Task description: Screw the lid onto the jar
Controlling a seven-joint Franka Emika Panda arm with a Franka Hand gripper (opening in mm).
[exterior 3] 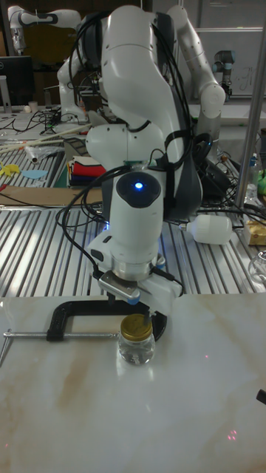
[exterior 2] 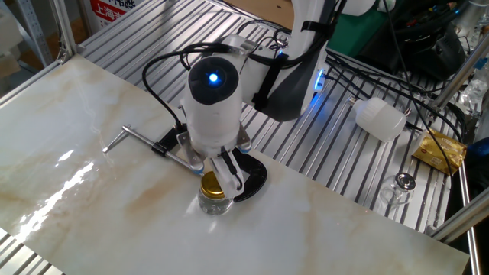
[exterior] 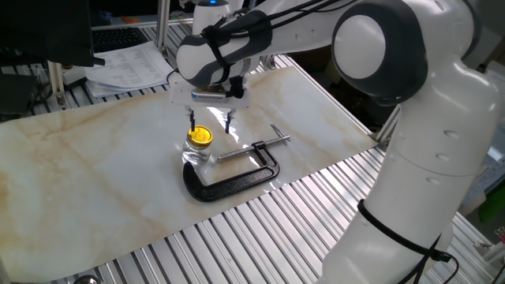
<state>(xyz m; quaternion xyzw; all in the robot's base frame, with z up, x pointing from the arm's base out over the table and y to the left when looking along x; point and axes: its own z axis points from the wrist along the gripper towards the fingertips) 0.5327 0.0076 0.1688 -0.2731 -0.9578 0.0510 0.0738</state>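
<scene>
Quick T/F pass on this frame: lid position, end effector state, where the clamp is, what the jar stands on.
1. The lid sits on top of the jar. True.
2. The end effector is shut on the lid. False: its fingers are spread, with one tip over the lid and the other well off to one side, not clamped on it.
3. The black C-clamp lies flat on the marble tabletop beside the jar. True.
4. The jar lies on its side. False: it stands upright, mouth up under the lid.
5. The jar stands on the slatted metal rails. False: it stands on the marble tabletop.
</scene>
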